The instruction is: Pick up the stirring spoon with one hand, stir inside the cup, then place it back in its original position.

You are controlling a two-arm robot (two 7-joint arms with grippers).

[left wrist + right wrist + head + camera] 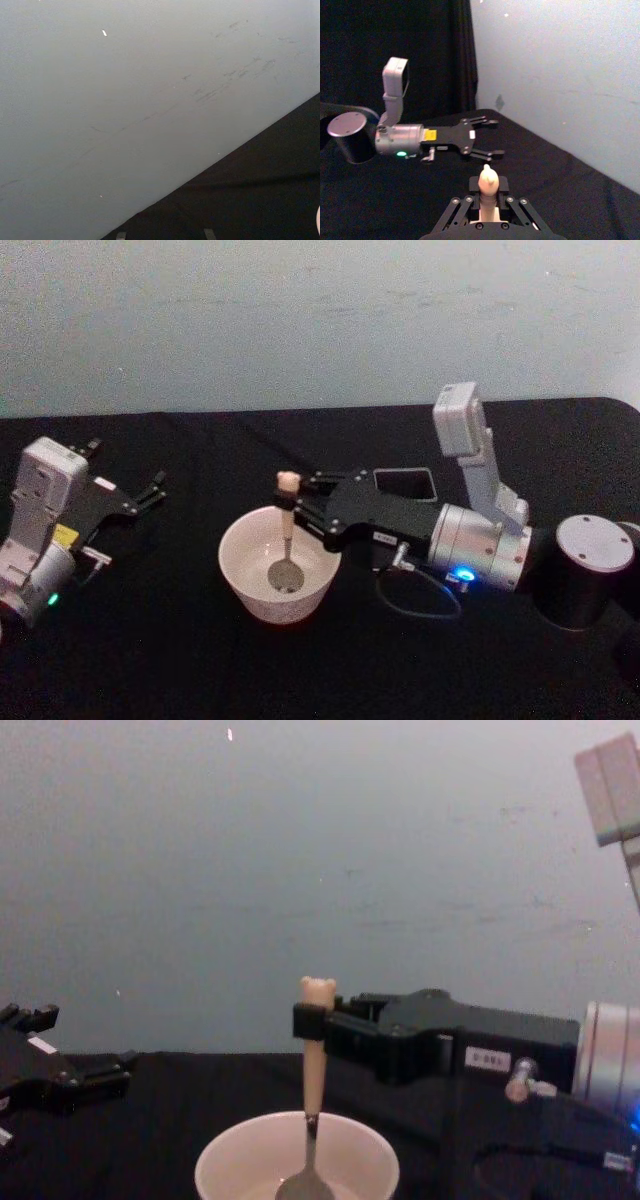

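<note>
**Head view.** The right arm reaches in from the right edge, low and nearly level over the black table [150,640]. The right gripper [289,502] ends at centre frame above the cup [232,540]. Its fingers are clamped on the beige handle of the stirring spoon [288,540], which stands upright with its metal bowl down inside the cup. The dark holder [404,471] sits just behind that arm, right of centre. At the left edge the left arm lies across the table, and the left gripper [150,490] points toward the centre with fingers spread, gripping nothing.

**Left wrist view.** A grey wall [125,100] takes the upper left and the table [260,200] the lower right.

**Right wrist view.** The right gripper [488,199] sits at bottom centre, closed around the stirring spoon [487,180], whose bear head pokes up above the fingers. Farther off at mid-frame, the left gripper [487,137] extends level from its arm with its fingers apart.

**Chest view.** The stirring spoon [314,1065] stands upright at centre. The right gripper [312,1022] comes in from the right and pinches the handle just beneath the bear head. The spoon's metal bowl dips inside the cup [245,1145] at bottom centre. The left gripper [95,1075] shows at the lower left edge.
</note>
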